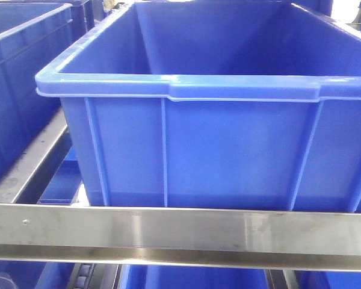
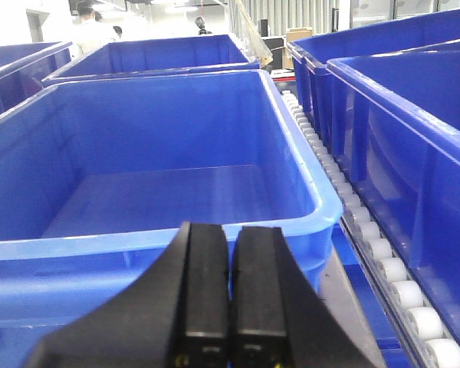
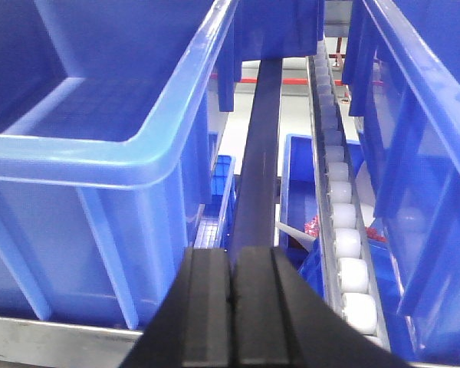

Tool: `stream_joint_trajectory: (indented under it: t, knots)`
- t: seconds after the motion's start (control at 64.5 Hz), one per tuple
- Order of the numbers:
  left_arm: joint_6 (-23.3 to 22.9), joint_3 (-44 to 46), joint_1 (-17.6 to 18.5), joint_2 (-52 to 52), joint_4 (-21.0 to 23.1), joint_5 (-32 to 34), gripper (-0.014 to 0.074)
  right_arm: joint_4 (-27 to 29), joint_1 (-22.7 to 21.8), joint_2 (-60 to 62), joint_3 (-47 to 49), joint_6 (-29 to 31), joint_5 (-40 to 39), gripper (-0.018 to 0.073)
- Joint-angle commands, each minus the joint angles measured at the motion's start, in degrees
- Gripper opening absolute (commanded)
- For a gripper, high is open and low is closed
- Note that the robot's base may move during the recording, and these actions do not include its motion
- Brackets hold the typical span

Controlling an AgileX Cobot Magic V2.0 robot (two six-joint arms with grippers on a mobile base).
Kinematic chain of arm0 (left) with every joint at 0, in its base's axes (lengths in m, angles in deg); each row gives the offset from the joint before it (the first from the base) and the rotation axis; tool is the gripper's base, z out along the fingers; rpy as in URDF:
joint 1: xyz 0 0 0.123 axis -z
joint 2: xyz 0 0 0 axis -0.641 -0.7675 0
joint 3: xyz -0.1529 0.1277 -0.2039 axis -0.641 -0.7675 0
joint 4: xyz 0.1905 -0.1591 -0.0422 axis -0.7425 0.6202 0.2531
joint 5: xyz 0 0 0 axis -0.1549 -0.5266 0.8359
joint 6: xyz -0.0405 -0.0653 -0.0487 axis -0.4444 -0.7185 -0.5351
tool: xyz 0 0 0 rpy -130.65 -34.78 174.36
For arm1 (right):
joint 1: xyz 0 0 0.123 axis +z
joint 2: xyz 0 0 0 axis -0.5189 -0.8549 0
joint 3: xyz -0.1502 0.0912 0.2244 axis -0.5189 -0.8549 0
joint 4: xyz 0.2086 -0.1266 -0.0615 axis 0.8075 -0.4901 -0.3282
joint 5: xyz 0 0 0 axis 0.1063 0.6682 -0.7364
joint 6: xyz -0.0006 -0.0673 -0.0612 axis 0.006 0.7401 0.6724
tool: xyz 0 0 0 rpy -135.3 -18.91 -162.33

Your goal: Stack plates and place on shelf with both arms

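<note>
No plates show in any view. The shelf shows as a brushed steel front rail (image 1: 180, 232) under a large blue crate (image 1: 192, 108). My left gripper (image 2: 231, 230) is shut with nothing in it and hangs just in front of the near rim of an empty blue crate (image 2: 161, 192). My right gripper (image 3: 231, 253) is shut and empty too; it sits over the shelf's front rail (image 3: 46, 341), between a blue crate (image 3: 100, 115) on its left and a roller track (image 3: 341, 222) on its right.
More blue crates (image 2: 399, 130) stand to the right of the left gripper, past a line of white rollers (image 2: 368, 245). A dark steel beam (image 3: 261, 153) runs away from the right gripper. A person in white (image 2: 88, 31) stands far behind. Lower tiers hold further blue crates (image 1: 192, 277).
</note>
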Motion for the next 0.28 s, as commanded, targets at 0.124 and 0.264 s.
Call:
stream_joint_trajectory:
  t: [0.124,0.264]
  knots:
    - [-0.14,-0.13,-0.14,1.26,0.13,4.32,0.0082,-0.08,-0.34,1.06,-0.08,-0.12,-4.8,0.0048]
    - [-0.14,-0.13,-0.14,1.26,0.13,4.32,0.0082,-0.08,-0.34,1.06,-0.08,-0.12,-4.8,0.0048]
